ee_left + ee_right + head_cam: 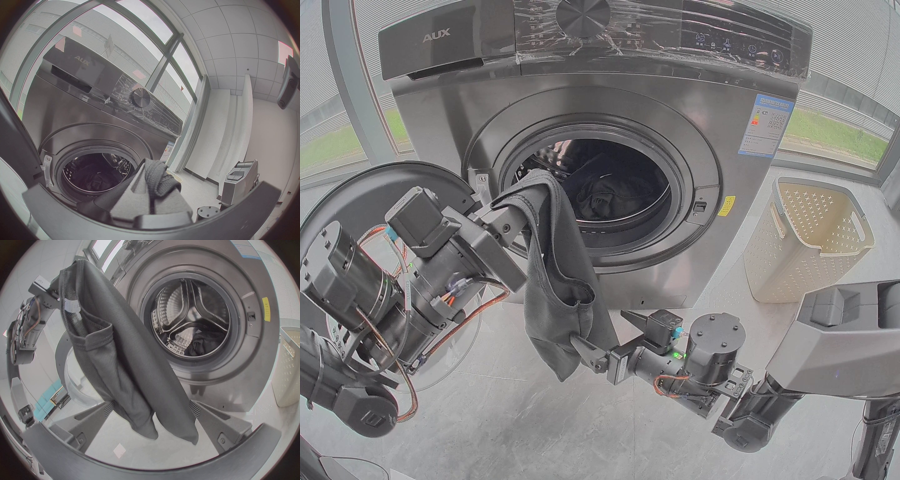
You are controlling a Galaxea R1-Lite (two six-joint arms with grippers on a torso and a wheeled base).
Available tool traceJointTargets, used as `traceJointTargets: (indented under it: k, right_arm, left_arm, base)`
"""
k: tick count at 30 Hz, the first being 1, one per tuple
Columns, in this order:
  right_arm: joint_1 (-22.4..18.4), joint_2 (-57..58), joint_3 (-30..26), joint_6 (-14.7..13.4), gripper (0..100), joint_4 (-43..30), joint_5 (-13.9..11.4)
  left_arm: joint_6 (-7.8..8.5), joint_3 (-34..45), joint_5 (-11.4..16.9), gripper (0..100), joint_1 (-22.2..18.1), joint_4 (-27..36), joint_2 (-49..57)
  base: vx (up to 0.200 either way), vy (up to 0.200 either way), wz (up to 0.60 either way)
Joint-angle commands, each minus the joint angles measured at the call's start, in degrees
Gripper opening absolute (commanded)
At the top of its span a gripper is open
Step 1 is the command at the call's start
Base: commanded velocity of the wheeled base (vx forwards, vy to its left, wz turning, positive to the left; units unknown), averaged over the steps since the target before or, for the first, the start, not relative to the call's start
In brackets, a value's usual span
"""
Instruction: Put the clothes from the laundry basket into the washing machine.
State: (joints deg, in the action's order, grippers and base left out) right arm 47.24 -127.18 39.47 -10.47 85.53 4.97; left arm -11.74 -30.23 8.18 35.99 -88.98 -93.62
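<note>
A dark grey garment [556,275] hangs in front of the washing machine [650,106], whose round door opening faces me. My left gripper [514,210] is shut on the garment's top edge, just left of the drum mouth; the cloth [160,176] bunches between its fingers [137,195]. My right gripper [581,347] is low, at the garment's hanging bottom end. Its fingers [93,424] stand open on either side of the cloth [134,371]. More dark clothes [612,194] lie inside the drum [175,312]. The cream laundry basket [809,240] stands on the floor to the machine's right.
The machine's door [375,194] is swung open to the left, behind my left arm. The basket [289,365] sits close to the machine's right side. Grey tiled floor [550,425] lies bare in front of the machine. Windows surround the machine.
</note>
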Motion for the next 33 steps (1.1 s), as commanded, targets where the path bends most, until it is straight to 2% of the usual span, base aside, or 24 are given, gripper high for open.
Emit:
traceJointTargets:
  k: [1,7,15,28,29,33]
  right_arm:
    - [-0.7,-3.8,6.1,0.9,100,-0.4,-0.1]
    - [-3.7,-8.4,14.0,1.1,100,-1.9,-0.5]
    - [-3.3,-13.1,20.6,1.1,100,-1.3,-1.1]
    - [-3.7,-12.5,21.8,0.9,100,-1.2,-0.8]
    - [-3.7,-12.5,21.8,0.9,0,-1.2,-0.8]
    - [-4.3,-11.3,21.3,0.8,0,-0.6,-0.6]
  left_arm:
    - [-0.04,0.0,0.0,0,0.4,-0.1,0.9]
    - [0.58,0.0,-0.1,0,1.3,-0.1,2.0]
    - [0.75,-0.1,0.0,0,1.6,-0.1,2.6]
    - [0.58,-0.4,-0.2,0,1.1,-0.1,2.4]
    - [0.58,-0.4,-0.2,0,1.1,-0.1,2.4]
    - [0.58,-0.2,-0.1,0,0.6,0.0,2.2]
  base:
    - [0.000,0.000,0.00]
    - [0.000,0.000,0.00]
    - [0.000,0.000,0.00]
    - [0.000,0.000,0.00]
    - [0.000,0.000,0.00]
    - [0.000,0.000,0.00]
